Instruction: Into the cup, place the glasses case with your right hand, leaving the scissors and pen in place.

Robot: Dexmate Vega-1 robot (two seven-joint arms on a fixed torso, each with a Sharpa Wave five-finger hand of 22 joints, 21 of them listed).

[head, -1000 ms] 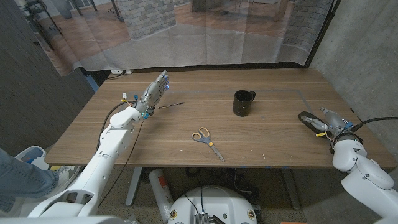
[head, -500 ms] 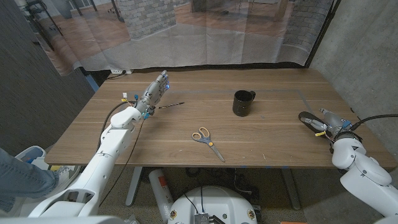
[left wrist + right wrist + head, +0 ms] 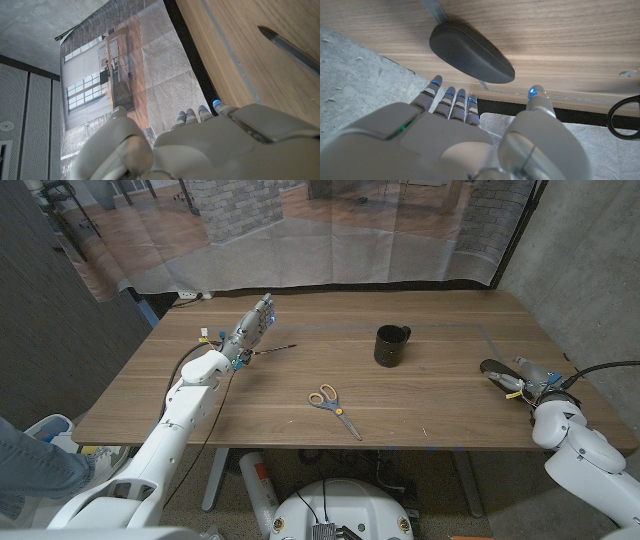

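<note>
1. Far left first: my left hand (image 3: 250, 330) is parked near the tabletop's (image 3: 430, 405) far left corner, fingers stretched out and apart, nothing in it. It sits exactly where it was a second ago, so it is out of this job, as it should be.

2. The pen (image 3: 274, 349) lies just beside that left hand, thin and dark on the wood. No shift since a second ago. Good, it must stay put.

3. The scissors (image 3: 333, 404) are toward the near edge, around the middle, blades closed, handles pale and yellow. Unmoved as well.

4. The cup (image 3: 391, 345), dark with its handle turned to the right, stands upright right of the middle, well apart from everything else. Same spot as before.

5. Now the only change: my right hand (image 3: 533, 379) at the tabletop's right edge has crept a little down and to the left over the last second, closing in on the glasses case (image 3: 496, 372). The case is a dark oval pod lying flat near that right edge, and the wrist camera shows it just past my fingertips (image 3: 451, 96).

6. The right hand is released, fingers straight and thumb spread, holding nothing. I judge this as the approach only: the case is not yet grasped, and the carry to the cup is all ahead.
</note>
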